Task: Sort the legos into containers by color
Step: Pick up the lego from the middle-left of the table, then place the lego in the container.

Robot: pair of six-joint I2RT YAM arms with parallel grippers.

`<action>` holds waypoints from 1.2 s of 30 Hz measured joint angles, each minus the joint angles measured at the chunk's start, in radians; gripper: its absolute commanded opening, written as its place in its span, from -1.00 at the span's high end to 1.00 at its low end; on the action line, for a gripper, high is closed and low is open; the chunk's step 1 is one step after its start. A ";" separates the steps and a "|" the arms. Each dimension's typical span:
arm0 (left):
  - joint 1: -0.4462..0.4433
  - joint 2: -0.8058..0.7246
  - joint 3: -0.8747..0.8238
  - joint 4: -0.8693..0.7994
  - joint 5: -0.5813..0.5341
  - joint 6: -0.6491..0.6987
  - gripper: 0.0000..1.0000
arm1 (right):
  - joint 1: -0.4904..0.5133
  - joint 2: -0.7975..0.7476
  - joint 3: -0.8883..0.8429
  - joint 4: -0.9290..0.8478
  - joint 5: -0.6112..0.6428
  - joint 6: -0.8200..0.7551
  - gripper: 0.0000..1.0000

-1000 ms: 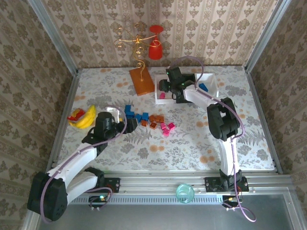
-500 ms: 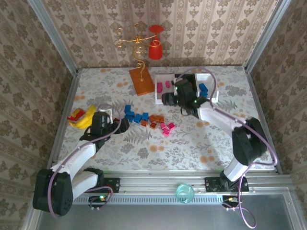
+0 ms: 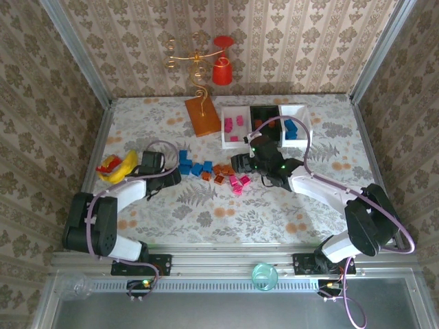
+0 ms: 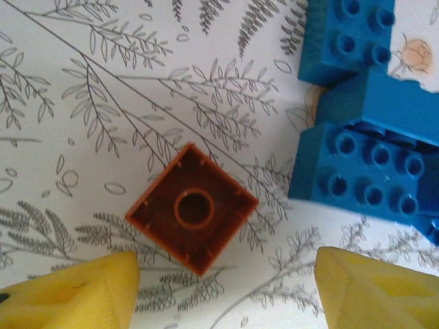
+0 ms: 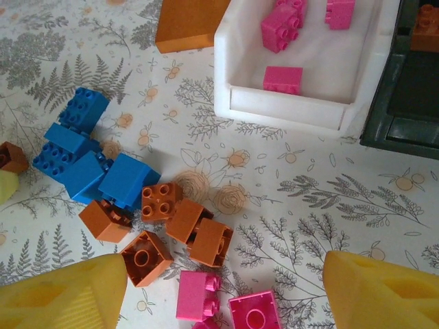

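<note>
The small plastic legos (image 3: 221, 171), blue, orange-brown and magenta, are lying loose in front of the white rectangular bin (image 5: 288, 113) holding pink ones, with the black bin (image 3: 261, 113) and second white bin (image 3: 300, 113) sitting beside it. The left gripper (image 4: 226, 274) is gaping, empty, over an upturned orange-brown block (image 4: 192, 214) farther from that bin, the right gripper (image 5: 226, 274) likewise over pink blocks (image 5: 197, 295). Picking seems under way; each is needing to descend and close on one block.
</note>
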 measured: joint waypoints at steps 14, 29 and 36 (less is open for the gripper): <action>0.001 0.169 0.127 0.009 -0.082 0.024 0.14 | -0.005 -0.008 -0.056 0.011 0.000 0.001 -0.56; -0.273 -0.091 0.133 0.102 -0.177 0.033 0.41 | -0.045 -0.225 -0.204 0.069 -0.060 0.011 -0.79; -0.411 -0.060 0.255 0.182 -0.149 0.036 0.41 | -0.056 -0.309 -0.248 0.116 -0.145 -0.038 -0.84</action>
